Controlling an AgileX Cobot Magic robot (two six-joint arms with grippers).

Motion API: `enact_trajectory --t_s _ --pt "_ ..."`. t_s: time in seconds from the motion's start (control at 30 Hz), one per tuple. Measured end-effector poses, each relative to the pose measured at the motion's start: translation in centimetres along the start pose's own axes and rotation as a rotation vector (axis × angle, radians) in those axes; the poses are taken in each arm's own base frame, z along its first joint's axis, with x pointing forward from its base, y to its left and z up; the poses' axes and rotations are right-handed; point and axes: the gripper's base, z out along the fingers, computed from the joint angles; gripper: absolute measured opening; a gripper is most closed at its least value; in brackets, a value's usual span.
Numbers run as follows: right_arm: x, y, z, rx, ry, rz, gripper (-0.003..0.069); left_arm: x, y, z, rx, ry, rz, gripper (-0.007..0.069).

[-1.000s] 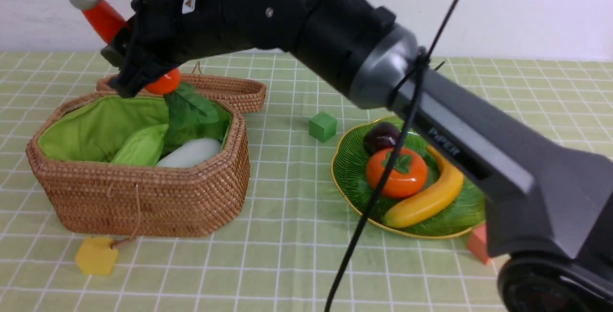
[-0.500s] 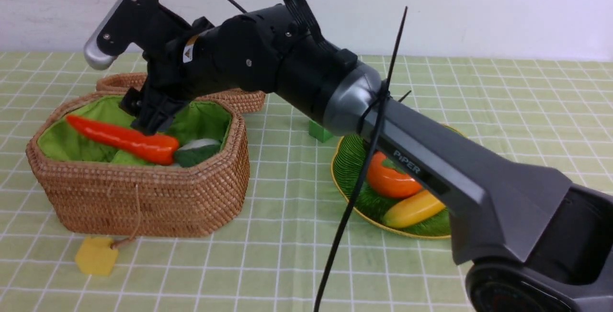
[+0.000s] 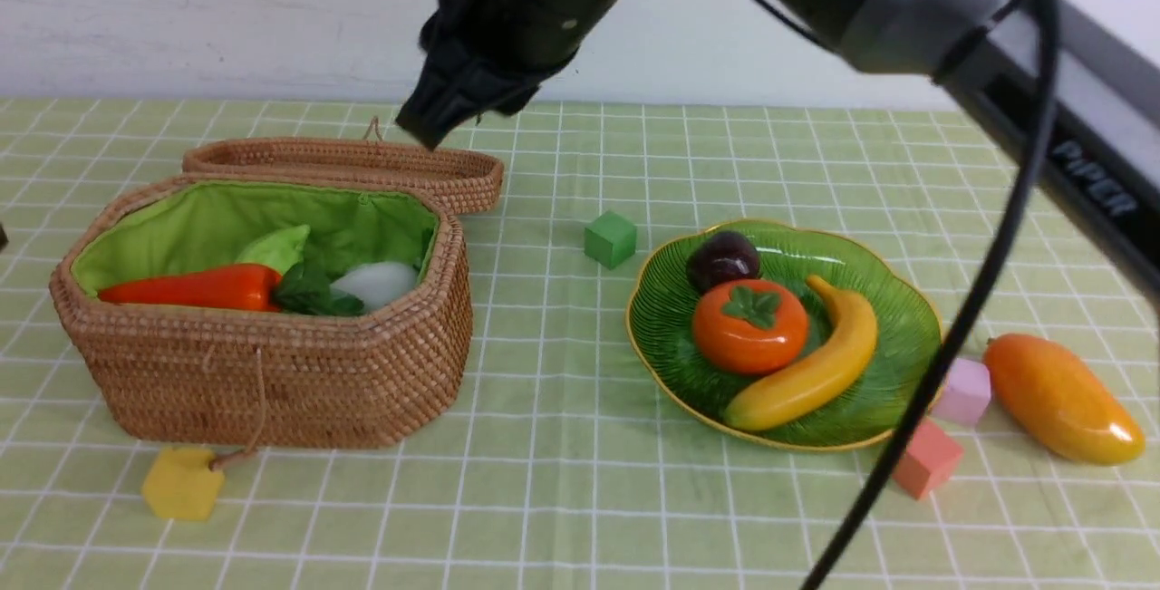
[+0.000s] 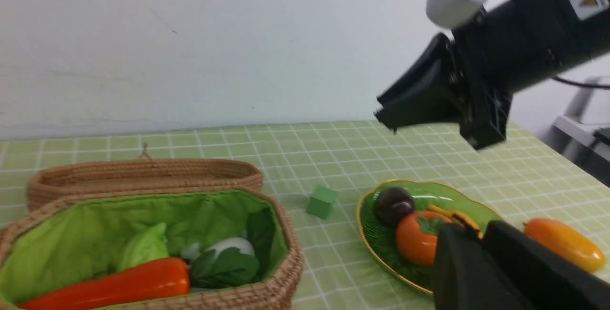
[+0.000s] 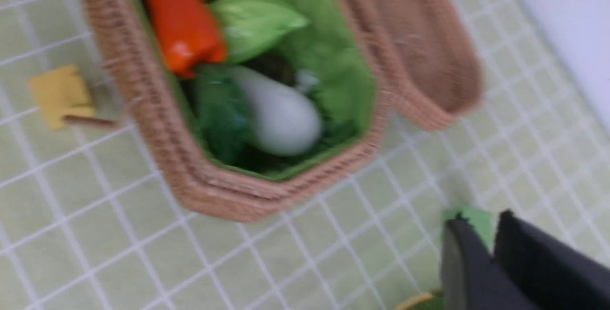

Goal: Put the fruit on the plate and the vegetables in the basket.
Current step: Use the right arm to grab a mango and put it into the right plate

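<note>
Green checked cloth covers my worktop (image 3: 562, 499) under a white wall. From the front I see my right end effector (image 3: 426, 123) raised above the wicker lid (image 3: 344, 164), fingers pressed together and empty, clear of the basket (image 3: 272, 382), which holds a carrot (image 3: 195, 287), a light green gourd (image 3: 276, 247) and a white radish (image 3: 376, 282). The plate (image 3: 893, 391) carries a mangosteen (image 3: 722, 259), persimmon (image 3: 750, 325) and banana (image 3: 816, 372); the mango (image 3: 1060, 398) lies on the cloth to its right, so I judge it comes next. Left wrist: my left end effector (image 4: 481, 253) looks closed, empty, moving far from the plate (image 4: 367, 224). Right wrist, blurred: carrot (image 5: 178, 19) and radish (image 5: 281, 115) lie in the green lining. I see no eggplant.
</note>
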Motion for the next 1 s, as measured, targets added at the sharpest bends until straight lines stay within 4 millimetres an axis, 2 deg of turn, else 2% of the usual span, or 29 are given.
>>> enact_trajectory --t_s 0.03,0.1,0.2,0.27,0.3,0.37,0.4,0.43,0.5,0.57,0.63,0.7,0.77,0.8,0.83,0.9,0.93,1.0 --pt "0.1 -0.1 -0.2 0.01 0.003 0.008 0.0044 0.0 0.0 0.0 0.005 0.003 0.0 0.0057" --pt "0.6 -1.0 -2.0 0.073 0.02 0.06 -0.0014 0.4 -0.8 0.0 0.084 0.046 -0.005 0.0057" --pt "2.2 -2.5 -5.1 0.119 0.042 0.136 -0.0019 0.9 -1.6 -0.2 0.175 0.102 0.009 0.0057" --pt "5.2 -4.5 -7.1 0.163 0.103 0.21 -0.0017 1.4 -2.3 -0.4 0.255 0.151 0.041 0.0057" --pt "5.2 -4.8 -7.7 0.171 0.094 0.218 -0.0017 1.5 -2.3 -0.4 0.262 0.159 0.046 0.0057" --pt "10.0 -8.0 -9.9 0.251 0.184 0.347 -0.001 1.9 -3.1 -0.7 0.356 0.19 0.109 0.0057" --pt "10.7 -8.1 -10.1 0.256 0.198 0.358 -0.0009 1.9 -3.2 -0.7 0.37 0.192 0.103 0.0057" --pt "14.2 -10.1 -10.5 0.306 0.279 0.454 0.0001 2.0 -3.6 -1.0 0.429 0.2 0.145 0.0057" --pt "18.4 -12.4 -10.9 0.354 0.366 0.598 0.002 2.0 -4.1 -1.2 0.486 0.194 0.168 0.0057" --pt "22.9 -14.2 -10.2 0.349 0.464 0.761 0.0074 1.9 -4.4 -1.3 0.523 0.179 0.174 0.0057" --pt "25.7 -14.9 -9.3 0.3 0.526 0.856 0.0131 1.9 -4.5 -1.4 0.544 0.166 0.187 0.0057" --pt "28.3 -15.6 -8.2 0.232 0.566 0.902 0.0243 1.8 -4.6 -1.4 0.552 0.159 0.196 0.0057" --pt "29.5 -16.1 -7.1 0.188 0.568 0.896 0.0346 1.8 -4.6 -1.4 0.554 0.157 0.203 0.0057" --pt "29.6 -16.2 -6.8 0.183 0.564 0.895 0.036 1.8 -4.6 -1.4 0.554 0.157 0.203 0.0057" --pt "30.4 -16.8 -5.7 0.163 0.561 0.87 0.0473 1.8 -4.6 -1.4 0.554 0.154 0.205 0.0057" --pt "31.2 -17.3 -4.4 0.15 0.563 0.826 0.0601 1.8 -4.6 -1.4 0.554 0.153 0.206 0.0058" --pt "31.6 -17.6 -3.6 0.145 0.566 0.807 0.0638 1.8 -4.6 -1.4 0.554 0.153 0.206 0.0058" --pt "32.3 -18.0 -2.3 0.135 0.574 0.775 0.0666 1.8 -4.6 -1.4 0.554 0.153 0.207 0.0058"
